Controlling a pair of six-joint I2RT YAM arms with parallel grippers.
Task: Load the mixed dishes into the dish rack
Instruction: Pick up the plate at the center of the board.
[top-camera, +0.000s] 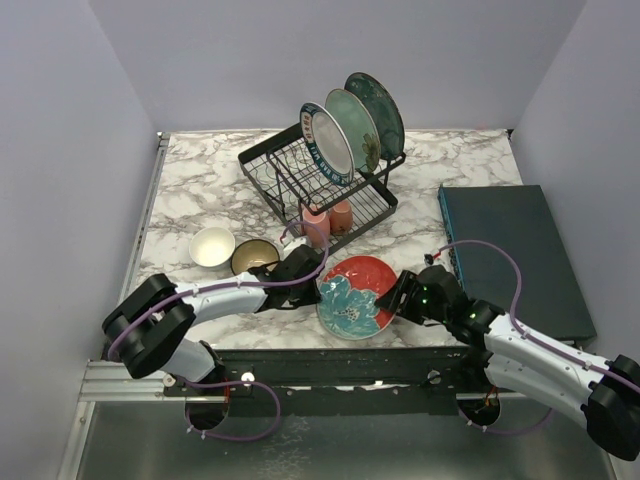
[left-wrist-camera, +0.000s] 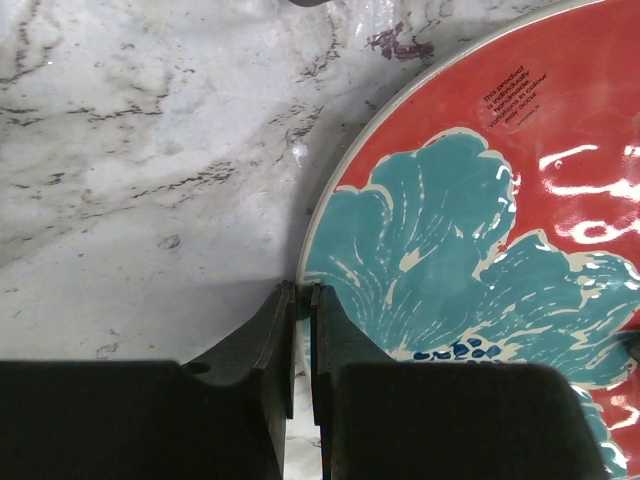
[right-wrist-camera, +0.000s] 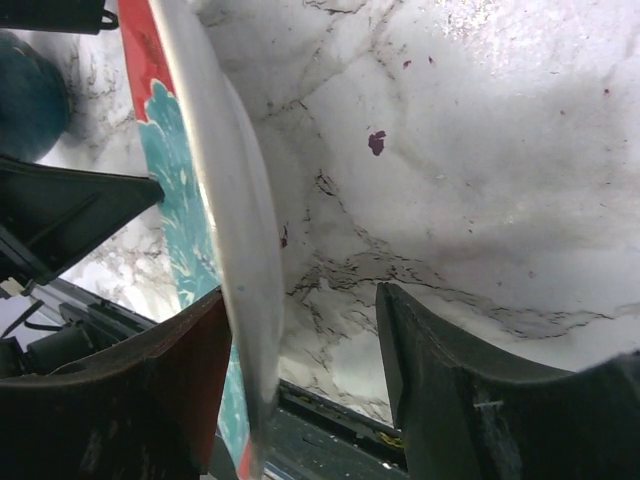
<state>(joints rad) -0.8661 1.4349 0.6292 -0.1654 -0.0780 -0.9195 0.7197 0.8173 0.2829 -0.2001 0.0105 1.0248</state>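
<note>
A red plate with a teal flower (top-camera: 357, 294) lies at the table's front, right of centre. My left gripper (top-camera: 316, 272) is shut, its tips (left-wrist-camera: 303, 288) against the plate's (left-wrist-camera: 450, 230) left rim. My right gripper (top-camera: 398, 298) is open, its jaws (right-wrist-camera: 300, 295) straddling the raised right rim of the plate (right-wrist-camera: 240, 230). The black wire dish rack (top-camera: 270, 180) holds three plates (top-camera: 350, 135) upright in its upper basket. Two pink mugs (top-camera: 316, 226) stand in its lower tray. A white bowl (top-camera: 212, 246) and a dark bowl with tan inside (top-camera: 254, 256) sit left of the left gripper.
A dark teal flat slab (top-camera: 510, 255) covers the table's right side, close behind my right arm. The table's front edge and a black rail (right-wrist-camera: 330, 415) run just below the plate. Grey walls enclose the table.
</note>
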